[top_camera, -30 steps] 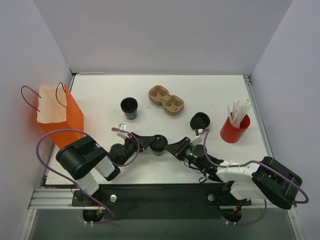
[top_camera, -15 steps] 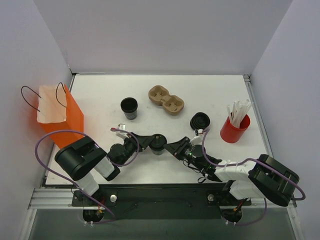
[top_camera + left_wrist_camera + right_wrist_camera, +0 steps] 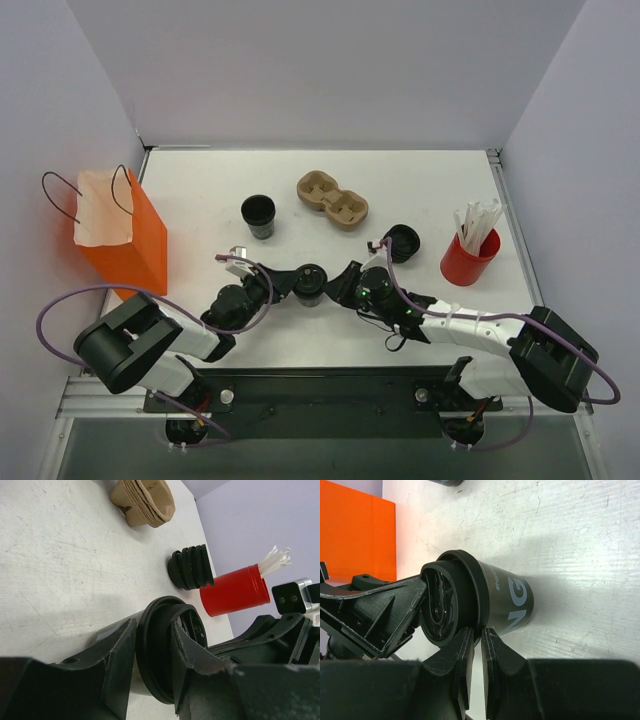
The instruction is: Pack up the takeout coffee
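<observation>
Your takeout coffee (image 3: 310,283) stands upright on the table (image 3: 200,190), toward its near middle, between both grippers. Your left gripper (image 3: 152,655) clamps it at the lid, one finger on each side. Your right gripper (image 3: 476,637) is closed, its tips against the lid's rim. The orange bag (image 3: 125,240) stands well apart at the left edge.
</observation>
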You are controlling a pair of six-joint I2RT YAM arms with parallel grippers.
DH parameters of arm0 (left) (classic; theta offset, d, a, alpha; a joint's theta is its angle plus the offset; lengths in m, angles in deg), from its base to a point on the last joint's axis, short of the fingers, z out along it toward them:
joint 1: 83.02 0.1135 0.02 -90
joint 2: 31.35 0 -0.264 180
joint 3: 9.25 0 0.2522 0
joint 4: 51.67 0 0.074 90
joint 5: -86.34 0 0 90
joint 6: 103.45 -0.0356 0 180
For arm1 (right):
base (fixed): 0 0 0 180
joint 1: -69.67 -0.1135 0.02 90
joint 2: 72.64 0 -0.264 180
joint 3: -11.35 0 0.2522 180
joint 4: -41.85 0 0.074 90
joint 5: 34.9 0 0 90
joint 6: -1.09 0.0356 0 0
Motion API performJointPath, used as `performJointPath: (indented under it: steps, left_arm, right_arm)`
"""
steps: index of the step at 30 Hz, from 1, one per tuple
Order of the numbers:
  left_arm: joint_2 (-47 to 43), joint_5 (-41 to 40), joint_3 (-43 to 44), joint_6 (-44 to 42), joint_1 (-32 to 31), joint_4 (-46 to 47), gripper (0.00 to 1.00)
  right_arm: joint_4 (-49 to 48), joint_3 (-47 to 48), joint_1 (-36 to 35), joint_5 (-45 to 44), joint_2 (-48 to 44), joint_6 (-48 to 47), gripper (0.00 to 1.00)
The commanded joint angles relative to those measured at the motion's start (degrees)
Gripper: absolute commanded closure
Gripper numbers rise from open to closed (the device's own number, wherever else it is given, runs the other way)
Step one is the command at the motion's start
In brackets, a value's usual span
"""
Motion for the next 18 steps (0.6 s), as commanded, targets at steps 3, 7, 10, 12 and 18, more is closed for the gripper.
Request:
performJointPath:
  steps: [3, 7, 10, 12, 18]
  left_arm:
    - [2.7, 6.9, -3.1, -6.8, -2.2, -30.1, 0.62]
    - [3.7, 7.0, -2.7, -7.2, -2.1, -30.0, 0.62]
    - [4.0, 6.7, -2.5, -7.7, -2.1, -30.1, 0.62]
    - [4.0, 6.6, -2.6, -7.8, -2.1, -30.2, 0.62]
    - [4.1, 6.0, -2.8, -7.7, -2.0, -30.3, 0.62]
  right_arm:
    - [23.4, -0.6, -0.5, 0.4, 7.6, -9.2, 0.91]
    - [22.9, 2.9, 0.4, 3.4, 3.9, -12.0, 0.82]
    - [23.4, 5.0, 2.3, 7.5, -0.7, -13.4, 0.74]
    - [24.3, 6.3, 4.7, 9.4, -2.6, -14.8, 0.71]
    - [25.4, 8.1, 10.5, 15.3, -7.8, -17.1, 0.68]
